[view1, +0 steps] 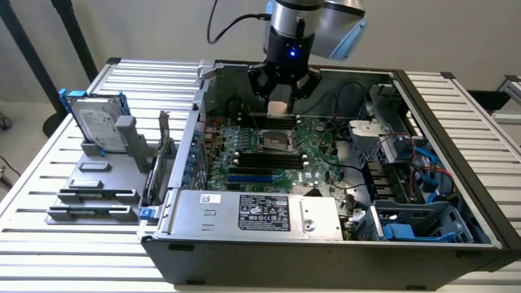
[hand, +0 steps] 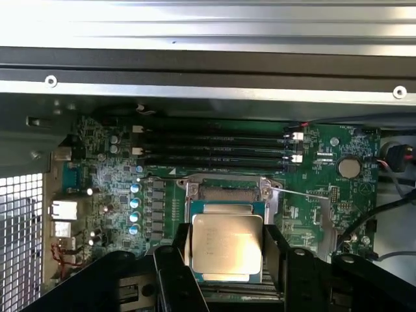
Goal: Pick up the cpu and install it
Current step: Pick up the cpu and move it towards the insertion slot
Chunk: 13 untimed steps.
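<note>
Clasping cpu by opposite edges | hand above open socket | case walls apart

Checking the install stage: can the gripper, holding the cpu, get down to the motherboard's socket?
Probably yes: the gripper holds the cpu above the socket, and nothing lies between them.

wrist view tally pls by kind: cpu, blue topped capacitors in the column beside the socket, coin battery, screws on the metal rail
cpu: 1
blue topped capacitors: 4
coin battery: 1
rail screws: 2
total: 8
</note>
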Each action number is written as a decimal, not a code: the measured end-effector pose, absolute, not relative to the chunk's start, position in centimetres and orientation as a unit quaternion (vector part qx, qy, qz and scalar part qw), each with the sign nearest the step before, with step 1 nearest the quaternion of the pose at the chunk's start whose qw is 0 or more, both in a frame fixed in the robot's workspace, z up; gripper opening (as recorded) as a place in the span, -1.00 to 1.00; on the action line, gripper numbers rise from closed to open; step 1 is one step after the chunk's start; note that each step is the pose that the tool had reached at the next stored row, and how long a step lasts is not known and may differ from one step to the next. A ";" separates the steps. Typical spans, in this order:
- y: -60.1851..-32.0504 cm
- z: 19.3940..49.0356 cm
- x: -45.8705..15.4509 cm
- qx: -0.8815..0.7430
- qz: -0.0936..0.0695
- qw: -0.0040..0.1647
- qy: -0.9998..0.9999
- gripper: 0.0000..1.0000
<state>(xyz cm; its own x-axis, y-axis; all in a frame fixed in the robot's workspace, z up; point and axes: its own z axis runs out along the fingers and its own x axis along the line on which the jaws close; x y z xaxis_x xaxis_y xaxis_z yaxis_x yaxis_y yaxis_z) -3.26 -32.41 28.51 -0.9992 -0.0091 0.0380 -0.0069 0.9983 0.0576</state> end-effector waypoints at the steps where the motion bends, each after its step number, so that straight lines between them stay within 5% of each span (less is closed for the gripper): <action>1: -32.4 28.3 -3.3 0.004 -0.028 0.019 -0.999 0.09; 13: -32.4 26.4 -3.3 0.003 -0.017 0.015 -1.000 0.09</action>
<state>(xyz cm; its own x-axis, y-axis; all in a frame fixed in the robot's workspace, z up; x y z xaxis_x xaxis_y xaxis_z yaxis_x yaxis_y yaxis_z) -3.26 -32.41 26.42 -0.9995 -0.0074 0.0296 -0.0064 0.9994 0.0348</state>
